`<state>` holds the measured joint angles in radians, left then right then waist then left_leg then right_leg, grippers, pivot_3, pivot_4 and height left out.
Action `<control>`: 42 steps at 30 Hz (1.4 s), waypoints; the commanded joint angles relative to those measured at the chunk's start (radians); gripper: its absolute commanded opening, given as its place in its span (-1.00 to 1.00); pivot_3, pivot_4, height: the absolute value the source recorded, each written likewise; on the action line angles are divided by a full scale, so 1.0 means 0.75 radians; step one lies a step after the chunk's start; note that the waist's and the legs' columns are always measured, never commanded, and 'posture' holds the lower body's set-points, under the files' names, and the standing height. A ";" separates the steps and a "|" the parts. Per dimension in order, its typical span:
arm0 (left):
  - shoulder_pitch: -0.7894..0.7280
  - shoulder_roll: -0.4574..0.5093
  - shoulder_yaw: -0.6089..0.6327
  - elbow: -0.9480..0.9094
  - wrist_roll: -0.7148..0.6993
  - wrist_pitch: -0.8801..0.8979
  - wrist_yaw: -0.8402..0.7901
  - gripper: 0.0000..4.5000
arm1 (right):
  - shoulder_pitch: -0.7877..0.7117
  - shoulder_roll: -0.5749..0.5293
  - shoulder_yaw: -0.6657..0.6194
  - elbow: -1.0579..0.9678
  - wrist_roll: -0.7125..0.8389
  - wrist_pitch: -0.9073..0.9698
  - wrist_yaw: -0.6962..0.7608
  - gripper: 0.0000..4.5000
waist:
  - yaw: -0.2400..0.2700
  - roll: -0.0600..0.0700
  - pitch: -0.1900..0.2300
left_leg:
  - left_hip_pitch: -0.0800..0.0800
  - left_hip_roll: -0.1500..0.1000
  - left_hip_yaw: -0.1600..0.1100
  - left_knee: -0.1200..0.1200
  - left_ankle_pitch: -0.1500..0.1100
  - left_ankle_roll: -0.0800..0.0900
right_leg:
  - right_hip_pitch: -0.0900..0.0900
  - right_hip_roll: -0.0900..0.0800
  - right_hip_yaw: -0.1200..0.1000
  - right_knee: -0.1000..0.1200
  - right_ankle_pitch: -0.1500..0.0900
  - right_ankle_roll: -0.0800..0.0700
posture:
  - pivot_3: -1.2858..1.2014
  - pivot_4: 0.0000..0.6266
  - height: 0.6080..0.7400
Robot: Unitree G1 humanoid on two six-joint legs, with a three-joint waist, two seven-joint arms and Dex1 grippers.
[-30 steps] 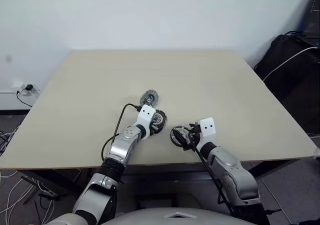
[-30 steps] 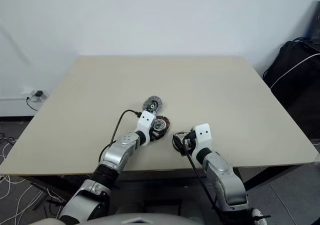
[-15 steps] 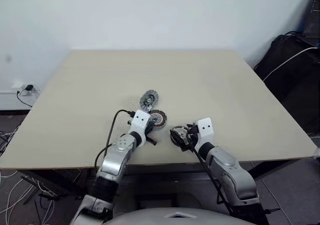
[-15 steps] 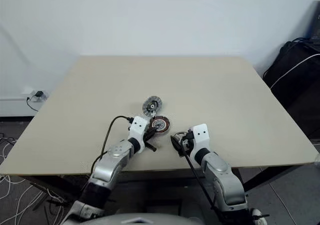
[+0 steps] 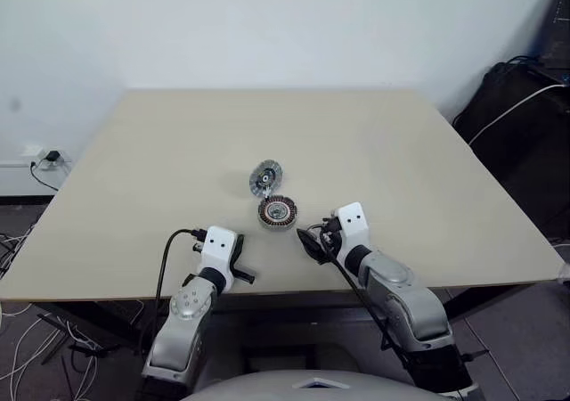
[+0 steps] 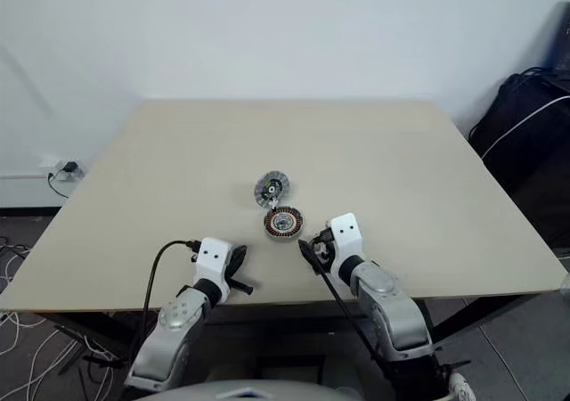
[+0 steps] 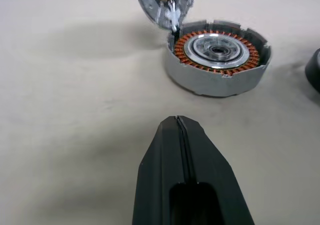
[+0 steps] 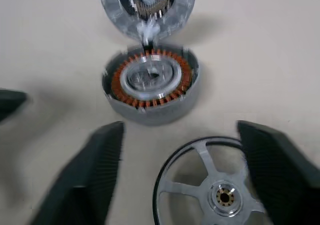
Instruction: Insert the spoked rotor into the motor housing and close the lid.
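A pale table (image 5: 160, 151) stands before a white wall. The right hand (image 8: 180, 170), fingers wide, straddles the spoked rotor (image 8: 210, 185) lying flat near the front edge, probably to grasp its rim. Just beyond it sits the motor housing (image 5: 277, 212), windings up, ready to receive it. The lid (image 5: 264, 179) waits farther back. The left hand (image 7: 176, 130), fingers pressed together and empty, is at the near left, leaving space.

No legible text or markings.
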<state>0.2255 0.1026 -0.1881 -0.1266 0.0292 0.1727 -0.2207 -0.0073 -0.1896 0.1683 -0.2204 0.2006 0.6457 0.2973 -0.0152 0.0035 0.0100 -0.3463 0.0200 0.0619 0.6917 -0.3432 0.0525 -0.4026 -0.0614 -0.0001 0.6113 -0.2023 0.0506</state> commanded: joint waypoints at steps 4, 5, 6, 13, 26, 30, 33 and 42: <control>0.025 -0.012 -0.015 -0.046 -0.024 -0.108 -0.012 -1.00 | -0.153 0.063 0.074 0.053 -0.042 0.059 -0.023 -0.31 | -0.003 0.001 0.000 | -0.001 0.000 0.001 0.000 0.000 0.000 | -0.002 0.000 0.000 0.001 0.000 0.000 | 0.03 -1.00 1.00; 0.027 -0.009 -0.016 -0.047 -0.032 -0.110 -0.023 -1.00 | -0.172 0.073 0.084 0.065 -0.048 0.068 -0.023 -0.47 | -0.006 0.001 0.000 | -0.001 0.000 0.001 0.000 0.000 -0.001 | -0.002 0.001 0.000 0.001 0.000 0.000 | 0.03 -1.00 1.00; 0.028 -0.002 -0.019 -0.046 -0.036 -0.112 -0.036 -1.00 | -0.193 0.084 0.094 0.077 -0.052 0.078 -0.022 -0.60 | -0.008 0.001 0.000 | -0.001 0.000 0.001 0.000 0.000 -0.001 | -0.002 0.001 0.000 0.002 0.000 0.000 | 0.03 -1.00 1.00; 0.040 0.049 -0.011 -0.049 -0.019 -0.110 -0.059 -1.00 | -0.317 0.128 0.148 0.175 -0.091 0.128 -0.023 -0.99 | -0.012 0.002 0.000 | -0.004 -0.006 0.001 0.000 0.001 -0.003 | -0.005 0.001 0.000 0.002 0.000 0.000 | 0.03 -1.00 1.00; 0.037 0.042 -0.016 -0.038 -0.015 -0.141 -0.047 -1.00 | -0.514 0.226 0.132 0.479 -0.128 0.071 -0.013 -0.99 | -0.019 0.002 0.000 | -0.004 -0.006 0.002 0.000 0.004 -0.007 | -0.007 0.001 0.000 0.004 0.000 0.000 | 0.03 -1.00 1.00; 0.038 0.037 -0.017 -0.036 -0.020 -0.147 -0.049 -1.00 | -0.553 0.234 0.137 0.549 -0.137 0.051 0.007 -0.99 | -0.021 0.003 0.000 | -0.004 -0.006 0.002 0.000 0.005 -0.008 | -0.007 0.001 0.000 0.004 0.002 0.002 | 0.03 -1.00 1.00; 0.040 0.035 -0.016 -0.034 -0.022 -0.150 -0.049 -1.00 | -0.577 0.241 0.136 0.596 -0.143 0.031 0.016 -0.99 | -0.025 0.003 0.000 | -0.004 -0.006 0.002 0.000 0.005 -0.008 | -0.007 0.001 0.000 0.004 0.002 0.003 | 0.03 -1.00 1.00; 0.042 0.031 -0.018 -0.040 -0.019 -0.151 -0.052 -1.00 | -0.625 0.260 0.130 0.712 -0.160 -0.008 0.035 -0.99 | -0.029 0.003 0.000 | -0.004 -0.006 0.002 0.000 0.005 -0.008 | -0.007 0.001 0.000 0.004 0.002 0.003 | 0.03 -1.00 1.00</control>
<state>0.2638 0.1276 -0.1979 -0.1261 0.0187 0.0803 -0.2613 -0.4490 -0.0018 0.2792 0.3153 0.0830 0.6613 0.3195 -0.0371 0.0059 0.0097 -0.3491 0.0154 0.0630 0.6915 -0.3396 0.0463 -0.4078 -0.0606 -0.0001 0.6146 -0.2005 0.0528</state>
